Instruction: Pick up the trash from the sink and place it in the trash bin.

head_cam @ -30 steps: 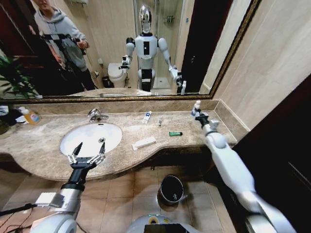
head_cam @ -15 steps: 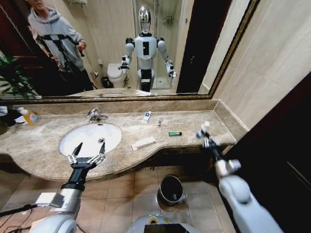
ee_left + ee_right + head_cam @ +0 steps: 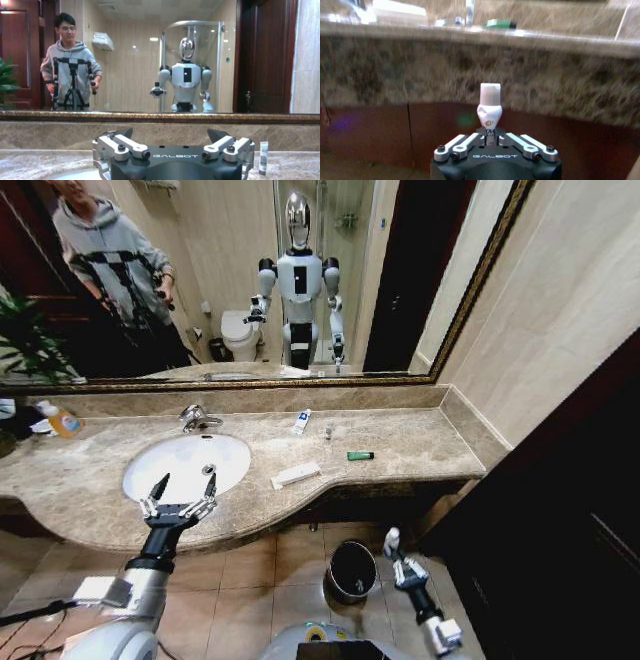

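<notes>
One white bottle sits pinched in the right gripper, low in the frame just right of the trash bin. It should be centred over the rim before release. Left gripper, fingers spread, hovers at the sink.

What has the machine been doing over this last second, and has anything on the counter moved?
The right pincer, clamped on a small white bottle, swung from above the counter's right end down below the countertop edge, and now hangs beside the black trash bin on the floor. The left pincer stayed open over the sink. The green tube and flat white packet lie where they were.
</notes>
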Available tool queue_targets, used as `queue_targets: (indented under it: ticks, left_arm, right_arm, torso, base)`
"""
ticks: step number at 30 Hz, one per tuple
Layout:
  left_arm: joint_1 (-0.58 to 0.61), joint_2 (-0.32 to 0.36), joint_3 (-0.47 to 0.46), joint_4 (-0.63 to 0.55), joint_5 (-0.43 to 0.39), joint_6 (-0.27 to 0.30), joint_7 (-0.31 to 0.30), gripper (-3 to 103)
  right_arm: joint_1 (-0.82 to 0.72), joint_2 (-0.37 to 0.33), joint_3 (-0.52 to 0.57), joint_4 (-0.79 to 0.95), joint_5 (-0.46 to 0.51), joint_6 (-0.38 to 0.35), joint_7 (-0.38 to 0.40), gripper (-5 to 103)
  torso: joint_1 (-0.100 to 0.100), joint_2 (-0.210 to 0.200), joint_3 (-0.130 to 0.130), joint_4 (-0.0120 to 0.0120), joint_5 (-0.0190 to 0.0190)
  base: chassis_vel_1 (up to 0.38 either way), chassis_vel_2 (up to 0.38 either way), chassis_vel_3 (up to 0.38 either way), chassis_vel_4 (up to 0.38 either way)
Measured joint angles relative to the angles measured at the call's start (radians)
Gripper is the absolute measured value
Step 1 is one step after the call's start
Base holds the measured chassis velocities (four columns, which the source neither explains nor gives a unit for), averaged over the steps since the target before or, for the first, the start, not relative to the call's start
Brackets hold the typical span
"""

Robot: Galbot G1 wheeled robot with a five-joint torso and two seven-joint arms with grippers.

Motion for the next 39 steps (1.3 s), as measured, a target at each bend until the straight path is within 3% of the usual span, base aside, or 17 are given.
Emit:
queue_targets:
  ticks: [5, 13, 19, 22, 27, 29, 39]
  left_arm:
    - [0.0, 0.0, 0.0, 0.0, 0.0, 0.0, 0.0, 100]
    - [0.0, 0.0, 0.0, 0.0, 0.0, 0.0, 0.0, 100]
    - [0.0, 0.0, 0.0, 0.0, 0.0, 0.0, 0.0, 100]
    - [0.0, 0.0, 0.0, 0.0, 0.0, 0.0, 0.0, 100]
    - [0.0, 0.0, 0.0, 0.0, 0.0, 0.0, 0.0, 100]
    - [0.0, 0.0, 0.0, 0.0, 0.0, 0.0, 0.0, 100]
    - [0.0, 0.0, 0.0, 0.0, 0.0, 0.0, 0.0, 100]
  right_arm:
    - [0.101, 0.018, -0.018, -0.119, -0.042, -0.014, 0.0, 10]
    - [0.237, 0.007, -0.101, -0.238, -0.099, -0.146, 0.003, 10]
    - [0.32, -0.039, -0.152, -0.329, -0.225, -0.279, -0.029, 10]
    - [0.344, -0.04, -0.171, -0.371, -0.246, -0.31, -0.037, 10]
    - [0.408, -0.019, -0.185, -0.481, -0.313, -0.3, -0.043, 10]
    - [0.461, 0.005, -0.171, -0.567, -0.396, -0.274, -0.038, 10]
    - [0.586, 0.012, -0.152, -0.75, -0.467, -0.234, -0.038, 10]
  torso:
    - [0.0, 0.0, 0.0, 0.0002, 0.0]
    - [0.0, 0.0, 0.0, 0.0002, 0.0001]
    - [0.0, 0.0, 0.0, 0.0001, 0.0]
    - [0.0, 0.0, 0.0, 0.0001, 0.0003]
    - [0.0, 0.0, 0.0, 0.0001, 0.0002]
    - [0.0, 0.0, 0.0, 0.0001, 0.0002]
    - [0.0, 0.0, 0.0, 0.0001, 0.0001]
  base:
    - [0.0, 0.0, 0.0, 0.0]
    - [0.0, 0.0, 0.0, 0.0]
    - [0.0, 0.0, 0.0, 0.0]
    - [0.0, 0.0, 0.0, 0.0]
    - [0.0, 0.0, 0.0, 0.0]
    - [0.0, 0.0, 0.0, 0.0]
    - [0.0, 0.0, 0.0, 0.0]
